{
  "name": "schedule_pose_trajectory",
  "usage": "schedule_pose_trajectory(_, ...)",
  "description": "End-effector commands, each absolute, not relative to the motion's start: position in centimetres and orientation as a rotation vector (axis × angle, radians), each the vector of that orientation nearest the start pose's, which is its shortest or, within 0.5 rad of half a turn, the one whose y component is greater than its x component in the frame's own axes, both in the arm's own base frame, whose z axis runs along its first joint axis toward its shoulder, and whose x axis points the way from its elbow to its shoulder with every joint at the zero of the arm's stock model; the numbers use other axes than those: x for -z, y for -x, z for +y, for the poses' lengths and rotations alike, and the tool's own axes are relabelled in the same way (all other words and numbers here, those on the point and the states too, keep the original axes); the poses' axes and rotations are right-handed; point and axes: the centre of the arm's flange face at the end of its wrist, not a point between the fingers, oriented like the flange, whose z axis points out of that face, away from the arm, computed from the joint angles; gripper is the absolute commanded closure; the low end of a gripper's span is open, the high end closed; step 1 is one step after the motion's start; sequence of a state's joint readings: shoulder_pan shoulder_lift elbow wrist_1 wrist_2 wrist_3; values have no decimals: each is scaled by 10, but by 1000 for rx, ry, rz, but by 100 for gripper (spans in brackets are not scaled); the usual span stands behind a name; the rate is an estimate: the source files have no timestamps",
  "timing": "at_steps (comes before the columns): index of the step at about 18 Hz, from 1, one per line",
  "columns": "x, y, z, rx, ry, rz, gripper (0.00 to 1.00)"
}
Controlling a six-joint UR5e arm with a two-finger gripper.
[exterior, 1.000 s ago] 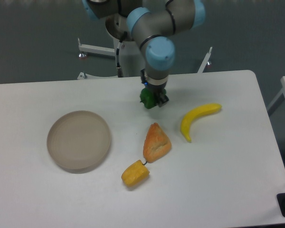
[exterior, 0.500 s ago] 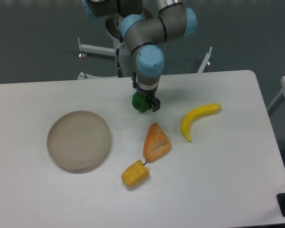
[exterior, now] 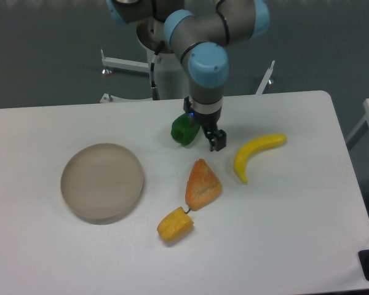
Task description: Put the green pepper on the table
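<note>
The green pepper (exterior: 183, 130) is small, glossy and dark green. It rests on the white table (exterior: 283, 215) at the back middle. My gripper (exterior: 205, 134) points down just right of the pepper. Its jaws stand apart, and one black finger (exterior: 216, 141) shows clear of the pepper on the right. The other finger is beside the pepper's right edge and partly hidden. The gripper holds nothing.
A round beige-grey plate (exterior: 102, 181) lies at the left. An orange wedge (exterior: 202, 184) and a yellow-orange chunk with a stem (exterior: 175, 225) lie in front of the gripper. A yellow banana (exterior: 254, 154) lies to the right.
The gripper was shut on the green pepper and swung left with it. Now the jaws have opened, the arm has shifted right, and the pepper sits free on the table.
</note>
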State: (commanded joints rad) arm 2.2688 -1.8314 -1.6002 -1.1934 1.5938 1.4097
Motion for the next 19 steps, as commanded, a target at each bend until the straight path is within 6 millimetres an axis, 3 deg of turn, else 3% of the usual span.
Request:
schedule_pose_trajectory(2,-371,293,545,-148,2919,1093,0)
schedule_pose_trajectory(4,-376,312,539,-169,2910,1125,0)
schedule_pose_trajectory(7,-381,325,537,-124,2905,1188,0)
schedule_pose_trajectory(12,-385,340,530,-91,2877,1279,0)
schedule_pose_trajectory(19,-380,339,529,-76,2864,1303,0)
